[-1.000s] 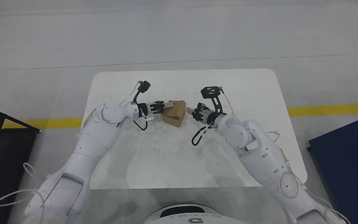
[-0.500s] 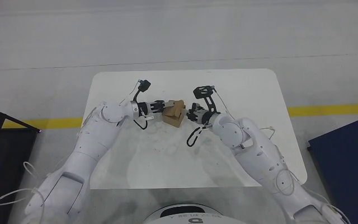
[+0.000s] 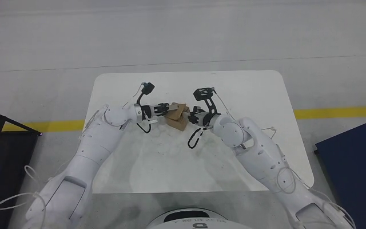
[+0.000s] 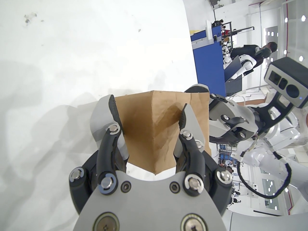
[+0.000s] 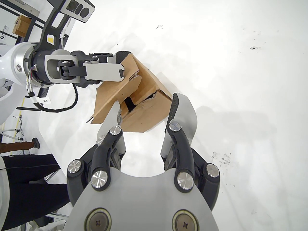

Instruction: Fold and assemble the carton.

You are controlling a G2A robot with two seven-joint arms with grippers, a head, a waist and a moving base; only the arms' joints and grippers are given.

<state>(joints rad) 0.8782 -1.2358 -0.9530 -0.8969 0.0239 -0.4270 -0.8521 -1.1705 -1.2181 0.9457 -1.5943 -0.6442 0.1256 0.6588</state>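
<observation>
Here, the left gripper pinches a brown carton over the white table. The right gripper straddles its other end, fingers spread.

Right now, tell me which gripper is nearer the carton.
Left: the left gripper is clamped on the carton; the right gripper is open, straddling its opposite end.

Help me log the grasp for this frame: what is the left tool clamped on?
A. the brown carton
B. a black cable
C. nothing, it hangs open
A: the left tool grips the brown carton, one finger on each side of its folded corner.
</observation>
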